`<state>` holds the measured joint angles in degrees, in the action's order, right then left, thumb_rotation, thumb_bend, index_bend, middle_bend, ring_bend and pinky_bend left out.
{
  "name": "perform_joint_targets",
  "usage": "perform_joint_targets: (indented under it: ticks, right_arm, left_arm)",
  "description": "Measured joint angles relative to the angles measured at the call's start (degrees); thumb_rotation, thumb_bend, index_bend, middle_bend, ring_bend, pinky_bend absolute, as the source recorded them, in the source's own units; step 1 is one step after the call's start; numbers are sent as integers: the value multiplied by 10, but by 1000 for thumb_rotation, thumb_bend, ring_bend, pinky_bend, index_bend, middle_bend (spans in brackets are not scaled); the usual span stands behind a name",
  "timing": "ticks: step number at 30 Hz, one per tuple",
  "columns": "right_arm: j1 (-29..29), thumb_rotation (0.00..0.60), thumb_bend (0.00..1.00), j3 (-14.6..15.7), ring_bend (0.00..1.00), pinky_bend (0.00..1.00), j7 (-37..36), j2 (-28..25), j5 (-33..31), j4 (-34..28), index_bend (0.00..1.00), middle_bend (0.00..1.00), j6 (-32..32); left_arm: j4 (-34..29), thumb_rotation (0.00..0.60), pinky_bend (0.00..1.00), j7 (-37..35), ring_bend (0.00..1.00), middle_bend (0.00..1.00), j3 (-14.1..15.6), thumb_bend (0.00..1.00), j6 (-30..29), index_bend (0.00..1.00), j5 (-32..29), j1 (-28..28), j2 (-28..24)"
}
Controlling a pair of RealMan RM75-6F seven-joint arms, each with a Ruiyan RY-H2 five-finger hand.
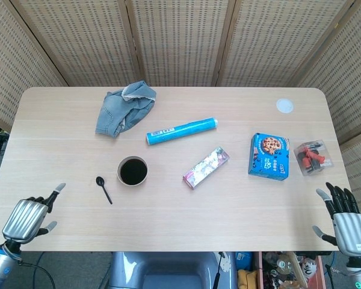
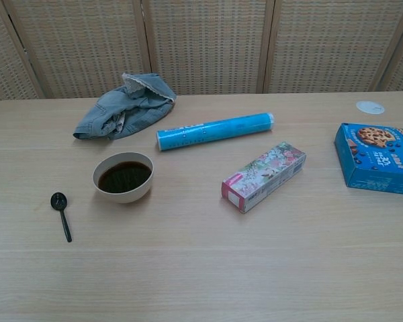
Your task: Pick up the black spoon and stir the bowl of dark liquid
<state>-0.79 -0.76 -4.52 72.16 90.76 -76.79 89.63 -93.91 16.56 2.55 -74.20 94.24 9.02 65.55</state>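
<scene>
Left robot hand point(image 1: 29, 217) sits over the near-left corner of the bench point(image 1: 168, 223), back of the hand up, fingers apart and stretched toward the far right, holding nothing. It is well apart from the black spoon point(image 1: 103, 189). Right robot hand point(image 1: 348, 224) is just off the near-right bench edge, fingers spread and pointing away, empty. Neither hand shows in the chest view.

Black spoon lies flat on the bench, just left of the bowl point(image 1: 133, 171), not touching it; spoon head at the far end, handle running toward the near edge, slightly to the right. Bowl is upright, light-coloured, with dark liquid point(image 1: 133, 171) inside. In the chest view the spoon point(image 2: 61, 215) sits near-left of the bowl point(image 2: 123, 178).

Far from the bowl: crumpled denim cloth point(image 1: 125, 107). Right of that, a blue roll point(image 1: 182, 130) lying on its side, angled. Near-right of the roll, a floral box point(image 1: 206, 167), flat, also angled. Further right a blue cookie box point(image 1: 269, 156), then a clear container with red items point(image 1: 313, 157) at the right edge. A small white disc point(image 1: 284, 106) sits near the far-right corner.
</scene>
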Motion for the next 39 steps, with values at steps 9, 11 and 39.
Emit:
perform_joint_targets:
  ticks: [9, 11, 39]
  right_arm:
    - [4, 600, 213, 0, 0, 0, -2, -1, -4, 2, 172, 126, 1]
    - [4, 600, 212, 0, 0, 0, -2, 0, -4, 2, 172, 127, 1]
    - [8, 600, 213, -1, 0, 0, -10, 5, -15, 13, 171, 134, -7]
  left_arm:
    - [-72, 600, 702, 81, 760, 820, 0, 464, 142, 52, -67, 71, -41]
    - [-80, 600, 702, 96, 766, 827, -2, 493, 162, 52, -87, 82, -45]
    - [-29, 600, 702, 271, 777, 849, -13, 766, 319, 52, -409, 247, 20]
